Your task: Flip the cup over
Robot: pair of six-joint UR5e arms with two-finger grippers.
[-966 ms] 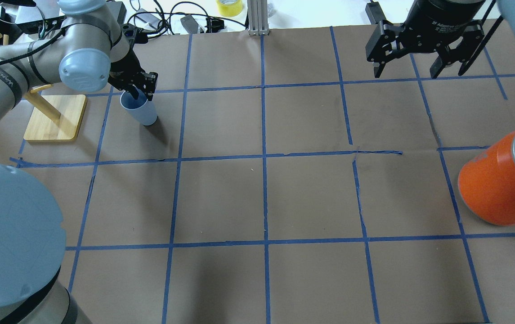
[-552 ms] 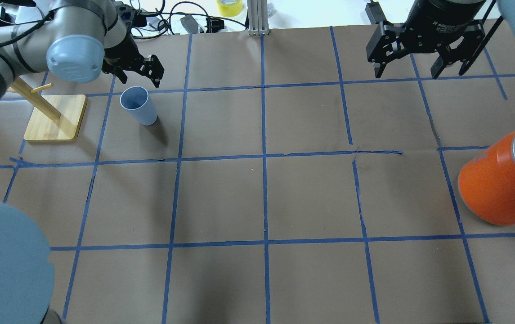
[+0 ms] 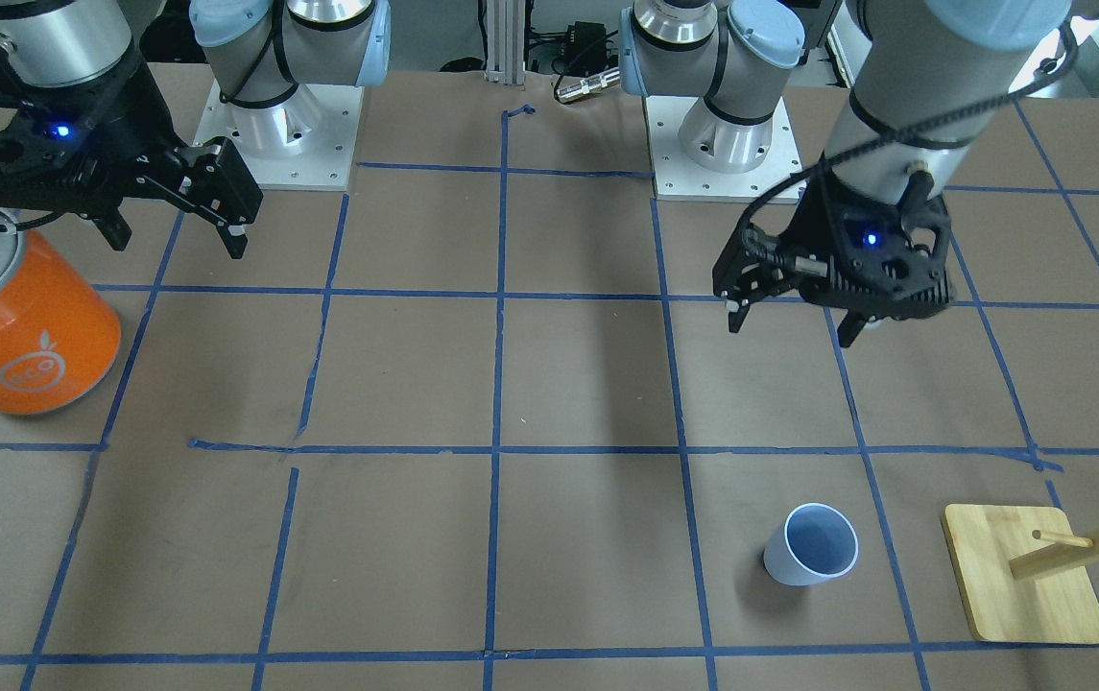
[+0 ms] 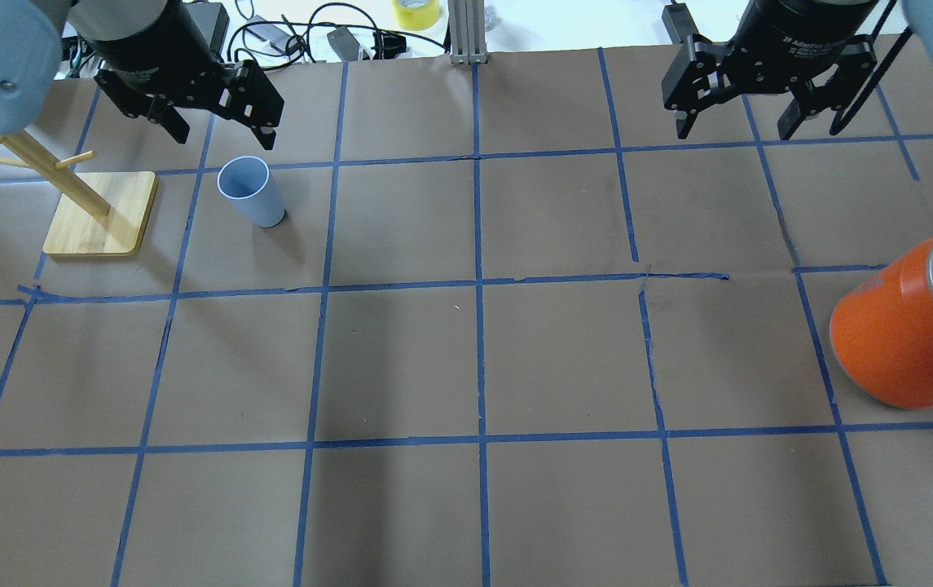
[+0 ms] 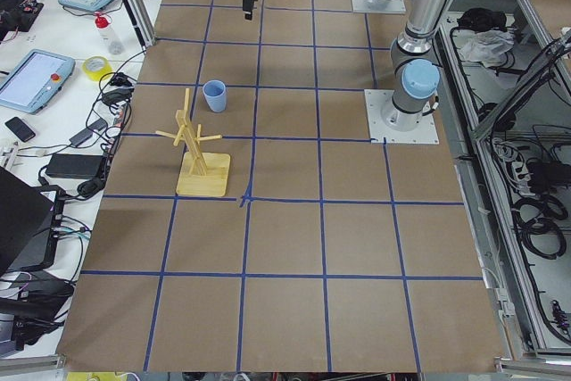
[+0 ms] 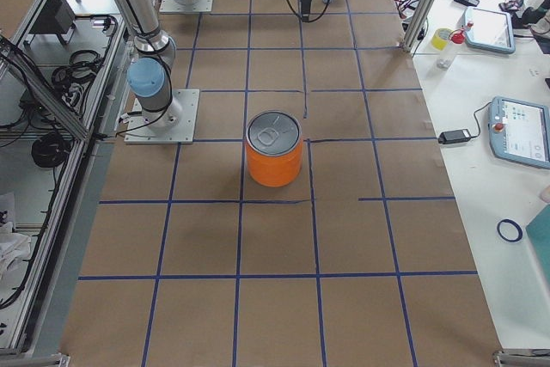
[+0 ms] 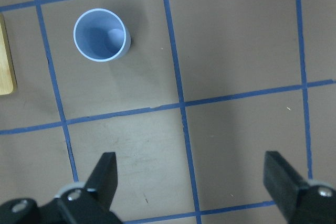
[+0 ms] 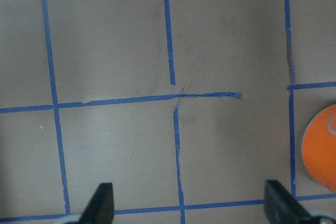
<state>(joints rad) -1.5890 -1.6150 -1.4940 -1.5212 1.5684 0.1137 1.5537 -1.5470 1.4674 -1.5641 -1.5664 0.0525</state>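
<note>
The pale blue cup [image 4: 250, 191] stands upright on the brown table, rim up, free of both grippers. It also shows in the front view [image 3: 813, 557], the left side view [image 5: 214, 95] and the left wrist view [image 7: 101, 35]. My left gripper [image 4: 224, 134] is open and empty, raised well above the table and just behind the cup; it also shows in the front view [image 3: 791, 326] and the left wrist view [image 7: 191, 182]. My right gripper [image 4: 735, 130] is open and empty, high over the far right of the table [image 3: 177, 240].
A wooden peg stand [image 4: 99, 216] sits on its base just left of the cup. A large orange can [image 4: 898, 342] with a silver top stands at the right edge. Blue tape lines grid the table. Cables and a yellow tape roll [image 4: 415, 12] lie beyond the far edge.
My left gripper has let go of the cup's rim, opened, risen and pulled back. The cup stays upright in the same spot. The right arm has not moved.
</note>
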